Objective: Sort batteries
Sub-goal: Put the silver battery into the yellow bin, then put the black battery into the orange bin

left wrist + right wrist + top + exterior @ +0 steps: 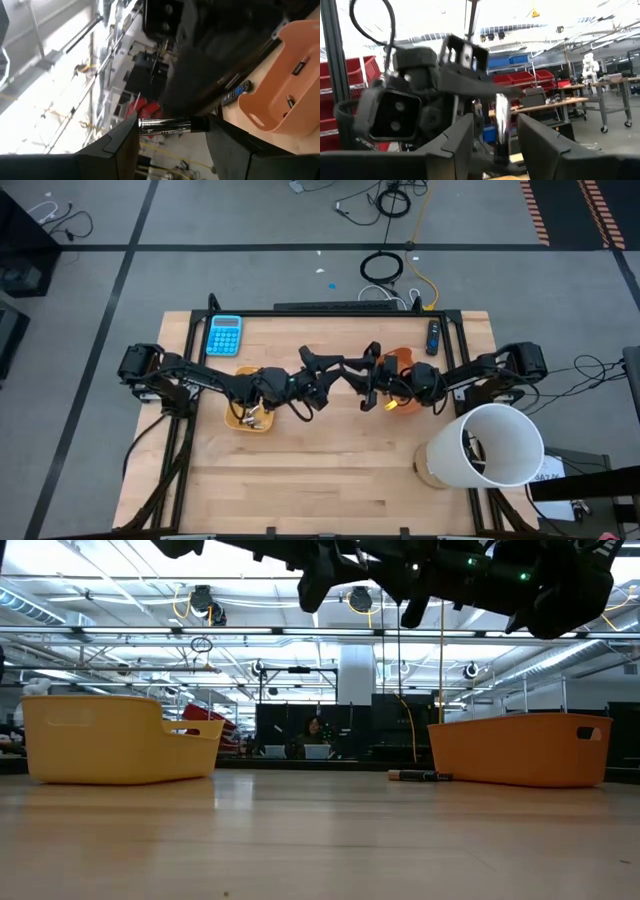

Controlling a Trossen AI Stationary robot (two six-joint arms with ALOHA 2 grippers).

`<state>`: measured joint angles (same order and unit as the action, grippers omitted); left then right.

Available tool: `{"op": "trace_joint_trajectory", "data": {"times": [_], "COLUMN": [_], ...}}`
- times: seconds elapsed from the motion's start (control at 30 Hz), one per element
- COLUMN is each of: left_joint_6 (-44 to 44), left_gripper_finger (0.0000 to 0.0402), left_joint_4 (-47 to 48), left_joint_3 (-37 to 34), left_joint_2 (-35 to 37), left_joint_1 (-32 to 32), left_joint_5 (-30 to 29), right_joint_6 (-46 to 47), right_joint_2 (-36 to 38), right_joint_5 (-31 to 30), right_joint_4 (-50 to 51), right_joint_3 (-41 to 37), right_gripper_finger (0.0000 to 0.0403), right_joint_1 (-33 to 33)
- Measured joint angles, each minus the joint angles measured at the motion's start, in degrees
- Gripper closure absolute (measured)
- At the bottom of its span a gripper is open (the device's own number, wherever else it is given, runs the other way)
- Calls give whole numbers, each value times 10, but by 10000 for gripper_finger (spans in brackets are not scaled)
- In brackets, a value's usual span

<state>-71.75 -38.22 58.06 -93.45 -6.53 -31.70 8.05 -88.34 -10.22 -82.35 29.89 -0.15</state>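
Both arms meet high above the table's middle, between a yellow tray [250,416] and an orange tray [403,370]. My left gripper [172,134] is shut on a silvery battery with a dark end [172,125]. My right gripper [496,131] faces it, open. Its fingers stand on either side of the same battery [501,116] without touching it. Several batteries lie in the yellow tray [252,418], and small dark ones lie on the orange tray's floor [299,67]. My left gripper pinches the battery lengthwise between its two fingers, one fingertip [127,137] on the silvery end [142,125] and the other on the dark end [202,124]. The battery is lifted clear, high above the table, and spans the gap between the fingers.
A blue calculator [224,335] lies near the far left corner and a dark remote [433,337] behind the orange tray. A tall white bucket [488,445] stands at the near right. The near half of the wooden table [320,480] is bare. The room beyond holds shelves and desks.
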Motion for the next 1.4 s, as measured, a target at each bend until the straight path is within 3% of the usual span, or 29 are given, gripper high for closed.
{"op": "trace_joint_trajectory", "data": {"times": [0.27,0.4,0.5,0.63,0.73,0.83,0.93,1.13,1.4], "left_joint_6": [55,138,284,569,793,970,1099,1144,1130], "left_gripper_finger": [199,199,199,199,199,199,180,121,112], "left_joint_4": [28,134,290,565,751,877,955,963,961], "left_joint_3": [0,-1,-1,-1,-1,-1,-2,-4,-4], "left_joint_2": [2,13,38,86,121,137,138,136,136], "left_joint_1": [-21,-44,-66,-88,-98,-108,-122,-140,-139], "left_joint_5": [-89,-149,-167,-155,-88,2,23,23,7], "right_joint_6": [-4,-8,-17,-28,-38,-44,-44,-44,-44], "right_joint_2": [69,112,147,189,213,227,233,235,235], "right_joint_5": [16,13,13,12,12,12,13,16,31], "right_joint_4": [117,210,289,363,384,388,388,384,385], "right_joint_3": [0,0,0,0,0,0,0,0,0], "right_gripper_finger": [257,257,257,260,267,273,277,277,277], "right_joint_1": [-14,-33,-54,-79,-90,-96,-102,-114,-123]}}
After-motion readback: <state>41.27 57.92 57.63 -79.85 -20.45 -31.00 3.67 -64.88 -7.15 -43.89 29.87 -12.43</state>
